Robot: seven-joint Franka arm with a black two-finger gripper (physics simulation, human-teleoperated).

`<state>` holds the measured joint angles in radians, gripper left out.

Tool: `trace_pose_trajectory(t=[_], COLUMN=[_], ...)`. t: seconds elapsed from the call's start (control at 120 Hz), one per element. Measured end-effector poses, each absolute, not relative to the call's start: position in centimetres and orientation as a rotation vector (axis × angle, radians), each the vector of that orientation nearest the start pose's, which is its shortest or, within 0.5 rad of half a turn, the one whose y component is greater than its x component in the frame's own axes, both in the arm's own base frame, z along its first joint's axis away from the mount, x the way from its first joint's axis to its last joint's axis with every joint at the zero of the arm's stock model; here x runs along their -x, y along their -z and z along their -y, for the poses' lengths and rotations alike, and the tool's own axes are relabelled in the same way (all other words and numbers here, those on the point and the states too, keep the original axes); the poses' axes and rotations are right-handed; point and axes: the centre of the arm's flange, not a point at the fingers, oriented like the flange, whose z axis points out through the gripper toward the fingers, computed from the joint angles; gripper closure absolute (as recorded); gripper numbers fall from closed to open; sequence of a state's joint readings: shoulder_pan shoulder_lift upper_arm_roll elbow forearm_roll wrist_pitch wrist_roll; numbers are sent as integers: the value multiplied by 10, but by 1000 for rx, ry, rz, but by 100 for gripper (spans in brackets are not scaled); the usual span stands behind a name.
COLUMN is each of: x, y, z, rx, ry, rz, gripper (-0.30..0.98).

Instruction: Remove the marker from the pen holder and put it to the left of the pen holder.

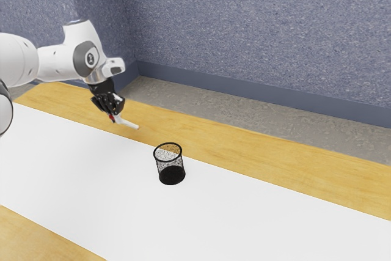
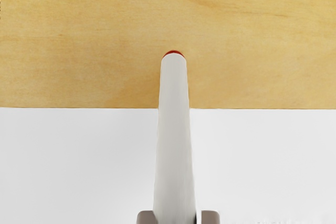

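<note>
My 2 fingertips pinch the marker, parted by about its width. It's out of the holder, sticking out from my gripper at a slant. I judge the placing step is in hand: settle on a spot left of the holder, lower gently, bring the marker flatter, then release; let go at this slant, it could roll. Below me the white strip meets the wood. The holder stands upright, well apart, leaving room to descend; the wall is farther off.
</note>
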<state>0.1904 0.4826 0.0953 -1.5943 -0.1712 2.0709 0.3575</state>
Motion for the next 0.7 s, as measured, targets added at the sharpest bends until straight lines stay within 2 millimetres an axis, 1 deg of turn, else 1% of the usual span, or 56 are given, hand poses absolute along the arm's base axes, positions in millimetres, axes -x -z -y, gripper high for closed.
trace_pose_trajectory(t=[0.067,0.125,0.275,0.467,0.5,0.533,0.567,0.583,0.6,0.633,0.658,0.683,0.7], x=[-658,-655,-649,-644,-643,-643,-640,-639,-638,-629,-616,-599,-586], y=[-350,-345,-336,-333,-335,-341,-362,-384,-409,-474,-526,-570,-592], z=[-180,-187,-198,-207,-207,-206,-201,-191,-177,-136,-98,-60,-34], rx=[3231,3220,3205,3210,3210,3211,3202,3185,3163,3104,3062,3027,3008], ry=[50,45,39,39,37,35,41,51,64,109,159,199,216], rz=[-82,-134,-254,-389,-413,-435,-459,-485,-517,-598,-660,-721,-763], gripper=[78,78,78,36,31,27,23,21,19,16,15,13,12])
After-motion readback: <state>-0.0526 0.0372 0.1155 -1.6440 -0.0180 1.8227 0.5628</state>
